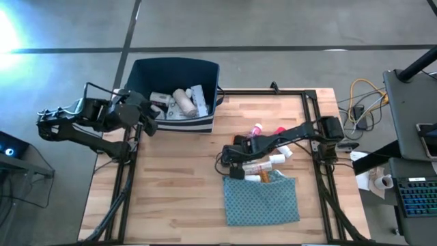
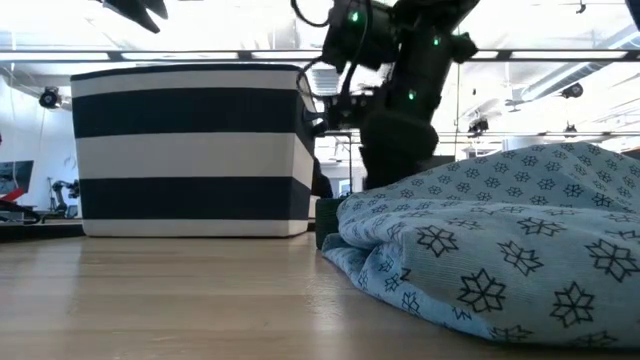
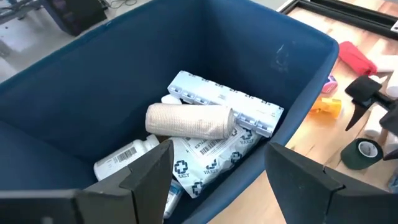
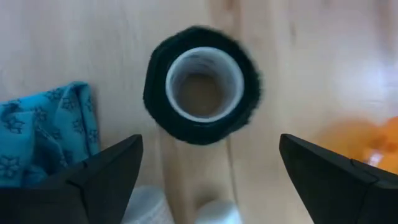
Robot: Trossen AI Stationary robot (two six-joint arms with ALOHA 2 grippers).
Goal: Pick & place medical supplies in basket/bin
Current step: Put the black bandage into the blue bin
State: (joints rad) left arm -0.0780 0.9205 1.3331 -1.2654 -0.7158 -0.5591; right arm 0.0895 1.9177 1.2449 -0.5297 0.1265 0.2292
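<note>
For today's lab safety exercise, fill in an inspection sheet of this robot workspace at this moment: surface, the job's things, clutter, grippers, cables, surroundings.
Surface: wooden table, bare planks over its near-left part.
Job's things: navy bin at the table's far-left edge, holding a beige bandage roll, a blue-and-white box, a printed packet and a white bottle. Black tape roll, orange vial and red tube lie on the table.
Clutter: teal patterned cloth, bunched, near-right.
Grippers: left gripper open above the bin, empty; right gripper open over the black tape roll, not gripping it.
Cables: yellow and black cables beyond the table's right edge.
Surroundings: keyboard at right.
</note>
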